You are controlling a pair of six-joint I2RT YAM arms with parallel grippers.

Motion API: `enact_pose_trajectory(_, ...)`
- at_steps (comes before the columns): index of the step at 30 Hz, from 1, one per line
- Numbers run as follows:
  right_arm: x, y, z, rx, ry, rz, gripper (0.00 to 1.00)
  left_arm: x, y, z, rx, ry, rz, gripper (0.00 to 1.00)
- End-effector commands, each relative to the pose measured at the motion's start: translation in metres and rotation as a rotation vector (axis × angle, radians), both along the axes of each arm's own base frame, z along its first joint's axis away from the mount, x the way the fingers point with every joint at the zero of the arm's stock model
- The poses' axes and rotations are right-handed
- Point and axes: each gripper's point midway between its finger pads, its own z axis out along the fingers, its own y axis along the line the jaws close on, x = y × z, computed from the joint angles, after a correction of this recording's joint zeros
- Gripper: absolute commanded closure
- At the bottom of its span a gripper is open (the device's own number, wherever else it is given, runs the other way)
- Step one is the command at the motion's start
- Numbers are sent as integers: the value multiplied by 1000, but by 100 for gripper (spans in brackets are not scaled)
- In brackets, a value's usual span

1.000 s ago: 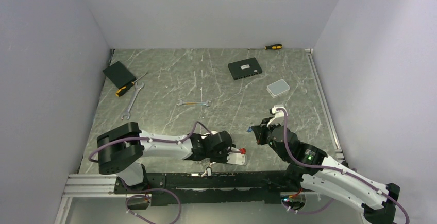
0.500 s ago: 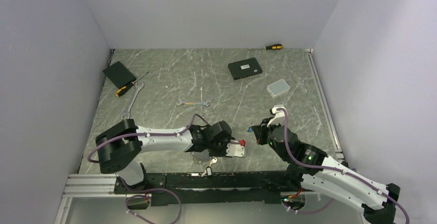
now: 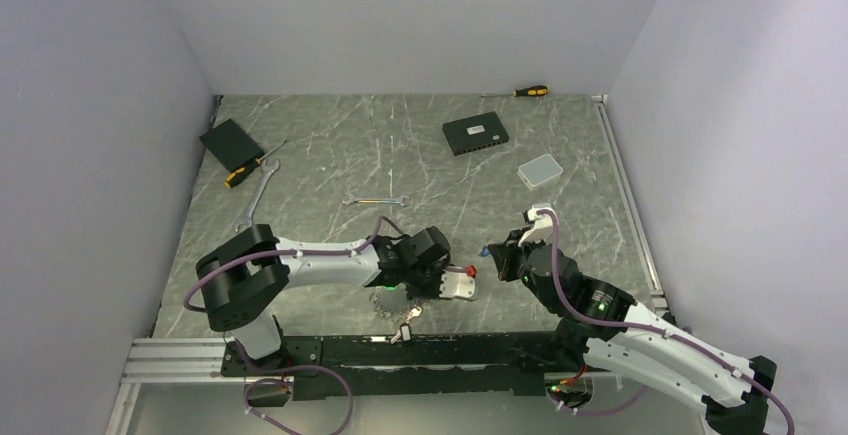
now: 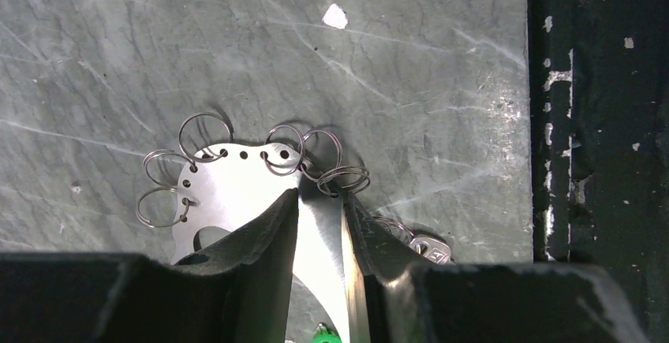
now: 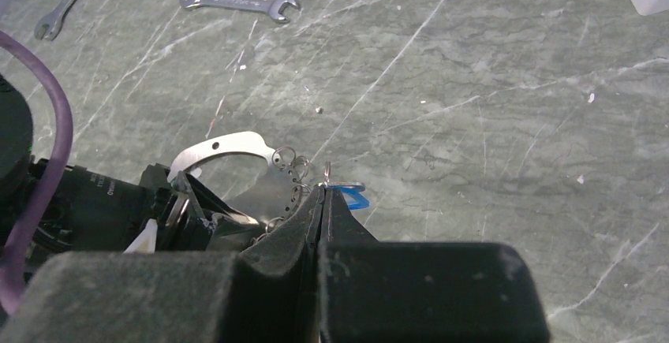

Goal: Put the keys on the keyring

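the left pincer (image 4: 319,201) is closing on the keyring (image 4: 229,189), its two dark fingers still part open around a strip of the flat silvery plate, down by the near edge of the table (image 3: 330,155). the right pincer (image 5: 322,197), just to its right, has its jaws pressed tight together on what looks like a blue-tagged key (image 5: 349,194). the blue bit and a small wire loop poke out at the tips, well above the table and not touching the keyring. the rest is spread well away on the grey-green marbled top. a black box (image 3: 475,134) sits toward the back, a flat black one (image 3: 231,141) far left and a white box (image 3: 540,170) to the right. a long spanner (image 3: 258,195) and a shorter spanner (image 3: 376,199) lie mid-table. one yellow-handled screwdriver (image 3: 245,170) lies beside the flat black box, another (image 3: 530,90) at the back wall. thin split rings (image 4: 205,134) hang through the holes along the keyring's curved edge. a silver key (image 4: 430,246) lies just beside the left pincer's fingers, near the dark rail, and a speck of green tag (image 4: 323,333) shows between the fingers.
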Motion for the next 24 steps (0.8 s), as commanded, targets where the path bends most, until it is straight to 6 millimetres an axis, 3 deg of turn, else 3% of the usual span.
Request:
enact_pose_trajectory(1, 2, 4, 10, 32, -28, 12, 100, 3, -17, 10, -54, 9, -50, 69)
enact_pose_trajectory(16, 2, 5, 8, 26, -27, 18, 100, -3, -19, 4, -46, 82, -75, 66)
enact_pose_trajectory(21, 2, 6, 8, 28, -28, 20, 100, -5, -19, -2, -35, 108, -82, 71)
enact_pose_trajectory(24, 2, 6, 8, 29, -29, 20, 100, -5, -19, -4, -28, 115, -80, 82)
